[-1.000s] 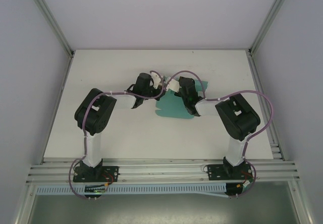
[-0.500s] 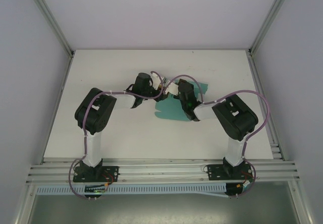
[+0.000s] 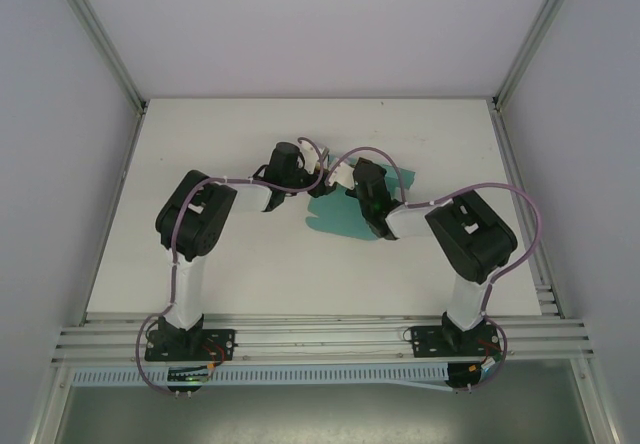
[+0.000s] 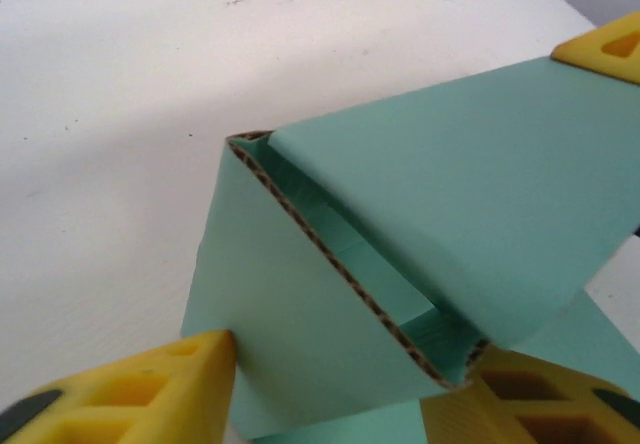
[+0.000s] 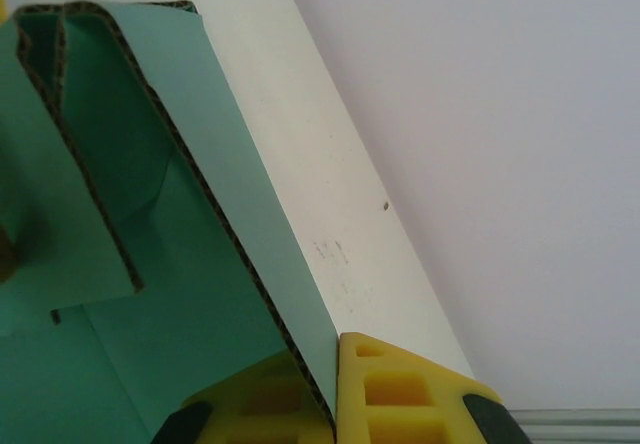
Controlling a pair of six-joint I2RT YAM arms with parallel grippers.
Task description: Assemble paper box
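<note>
The paper box is a teal-green corrugated sheet lying mid-table with some panels folded up. In the left wrist view the paper box shows a raised double fold. My left gripper stands open astride that fold, each yellow fingertip touching its outside. From above, the left gripper meets the right gripper over the sheet's far edge. My right gripper is shut on an upright wall panel of the paper box, pinched flat between its pads. One of its yellow fingers shows beyond the fold.
The white table stretches open to the left and behind the sheet. Grey walls and aluminium rails close it in on three sides. Purple cables arch over both wrists.
The left gripper has opened from nearly shut and now straddles the fold. The right gripper has shifted slightly left, still holding its panel, and a teal flap shows to its right.
</note>
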